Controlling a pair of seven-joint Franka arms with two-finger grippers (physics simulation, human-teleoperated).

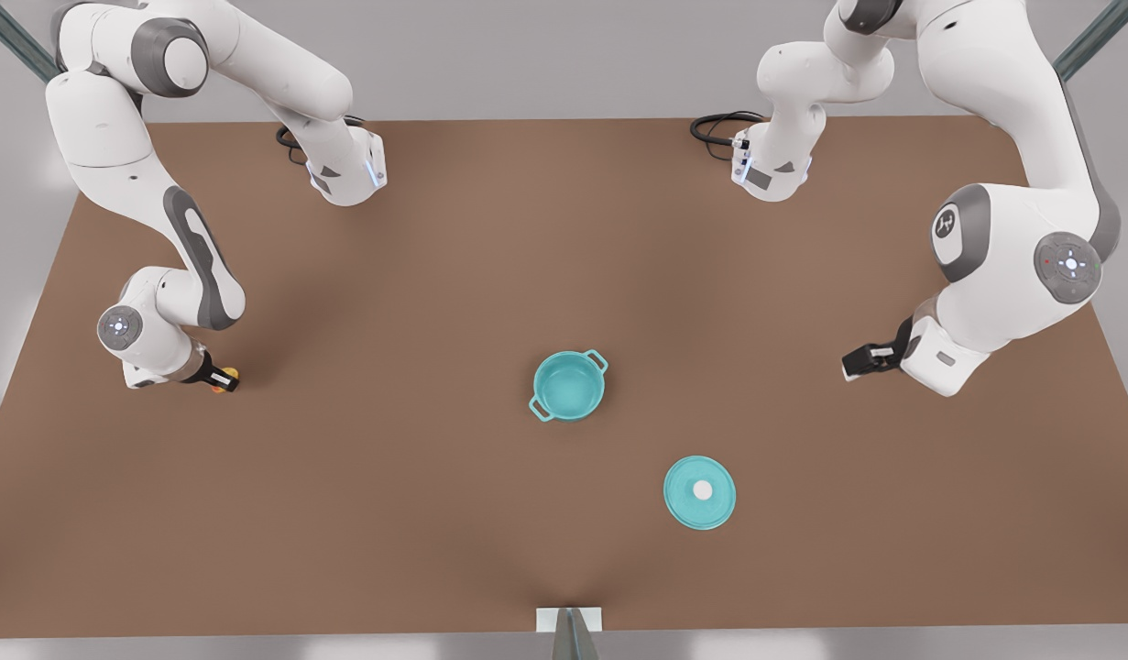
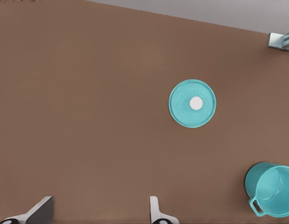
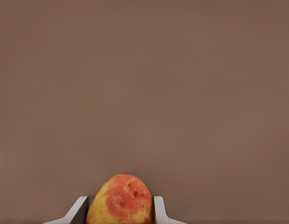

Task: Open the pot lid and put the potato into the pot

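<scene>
Front view first: the small round teal pot with two loop handles stands uncovered near the middle of the brown table, and the flat round teal pot lid with its white knob lies flat on the table, apart from the pot, toward the front view's right. Out at the front view's left, the right gripper is low at the table with the tiny yellow-orange potato at its tips. At the front view's right, the left gripper hangs above bare table, waiting.

Left wrist view now: the left gripper's fingers stand wide apart with nothing between them; the lid and the pot lie farther off.

Right wrist view: the potato, yellow with a red blush, sits snug between the two pale fingers, which appear to be touching it on both flanks.

By the look of it, the potato is light, firm and rounded, so it could roll or squirt out of a shallow pinch; taking it across its widest middle seems the safest hold. With the lid already off, the carry to the pot is what remains.
</scene>
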